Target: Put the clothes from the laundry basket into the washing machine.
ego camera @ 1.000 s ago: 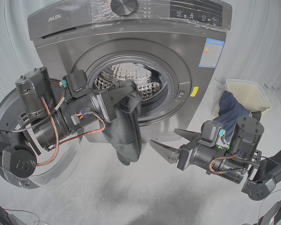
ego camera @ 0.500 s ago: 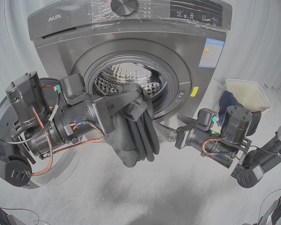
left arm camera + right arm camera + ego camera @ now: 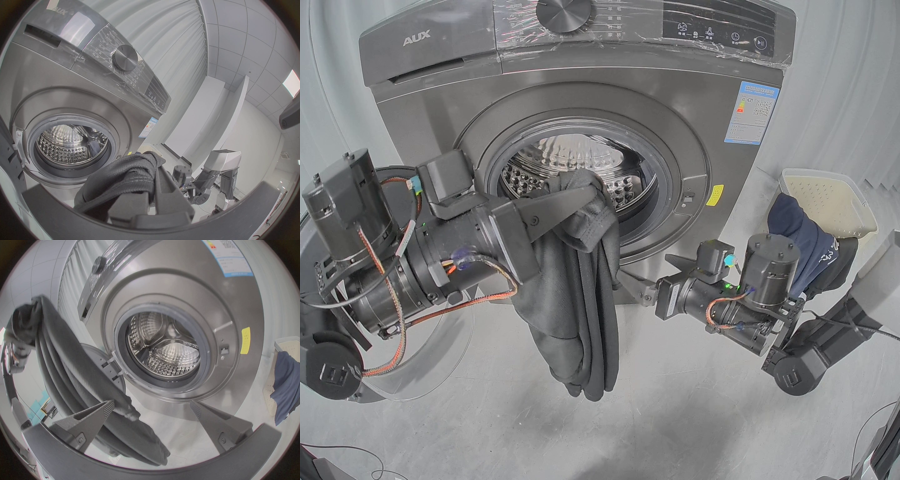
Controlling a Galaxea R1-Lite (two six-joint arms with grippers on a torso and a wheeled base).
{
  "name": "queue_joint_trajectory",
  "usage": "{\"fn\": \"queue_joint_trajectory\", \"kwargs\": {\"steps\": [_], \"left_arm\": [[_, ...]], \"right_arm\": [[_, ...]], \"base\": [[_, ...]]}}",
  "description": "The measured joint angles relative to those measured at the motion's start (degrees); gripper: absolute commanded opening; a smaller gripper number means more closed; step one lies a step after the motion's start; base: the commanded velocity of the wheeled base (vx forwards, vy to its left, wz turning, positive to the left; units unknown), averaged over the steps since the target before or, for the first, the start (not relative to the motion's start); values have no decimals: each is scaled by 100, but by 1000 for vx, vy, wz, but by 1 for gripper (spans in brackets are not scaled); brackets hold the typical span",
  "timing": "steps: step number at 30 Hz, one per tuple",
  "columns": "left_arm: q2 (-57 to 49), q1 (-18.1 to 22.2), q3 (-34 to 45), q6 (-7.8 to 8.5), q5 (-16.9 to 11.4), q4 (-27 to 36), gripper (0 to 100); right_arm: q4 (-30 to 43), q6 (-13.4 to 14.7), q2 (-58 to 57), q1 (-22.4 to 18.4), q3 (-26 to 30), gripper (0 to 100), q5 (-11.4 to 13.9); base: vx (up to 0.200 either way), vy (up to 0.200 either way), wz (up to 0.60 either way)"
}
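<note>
- Pale curtains and a smooth grey floor surround the grey front-loading washing machine (image 3: 575, 81). Its round glass door (image 3: 425, 350) is swung open and its steel drum (image 3: 575, 165) is exposed.
- Our left gripper (image 3: 590, 197) is clamped on a bunched end of the dark grey knitted garment (image 3: 575, 300), right in front of the machine's drum mouth and higher than its lower rim.
- Below that hold, the garment hangs free down the machine's front panel, and its tail ends above the floor.
- Its long axis is vertical: the gathered end is at the top by the drum mouth, the loose end points at the floor, and long folds run the same way.
- Our right gripper (image 3: 150, 404) has its fingers spread wide and holds nothing. It sits low in front of the machine, just beside the hanging cloth. We cannot tell whether one finger touches the cloth.
- We judge the garment to be soft, limp and fairly light. It should be neither fragile nor slippery, since the ribbed weave gives the pads some grip.
- It will sag and swing rather than keep a shape, so the tail will likely catch on the machine's door seal if only the top goes in.
- The present hold at the bunch looks secure. We think a second hold on the lower half would let us lift the tail up to the drum mouth.
- The cream perforated plastic laundry basket (image 3: 831, 200) stands on the floor beside the machine, on our right arm's side, with a navy blue garment (image 3: 800, 237) draped over its rim.
</note>
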Motion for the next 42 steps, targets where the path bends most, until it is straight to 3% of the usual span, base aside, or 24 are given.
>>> {"fn": "queue_joint_trajectory", "kwargs": {"steps": [10, 19, 31, 42], "left_arm": [[-78, -7, 11, -13, -5, -39, 0], [-100, -5, 28, -15, -7, -37, 0], [-78, 4, 26, -13, 0, -34, 0], [-77, -7, 33, -11, 1, -34, 0]], "right_arm": [[-130, -71, 573, 236, -299, 100, -7], [-139, -108, 868, 188, -729, 100, -60], [-166, -119, 367, -151, -218, 100, -5], [-185, -117, 345, -89, -213, 100, -5]], "base": [[0, 0, 0], [0, 0, 0], [0, 0, 0], [0, 0, 0]]}}
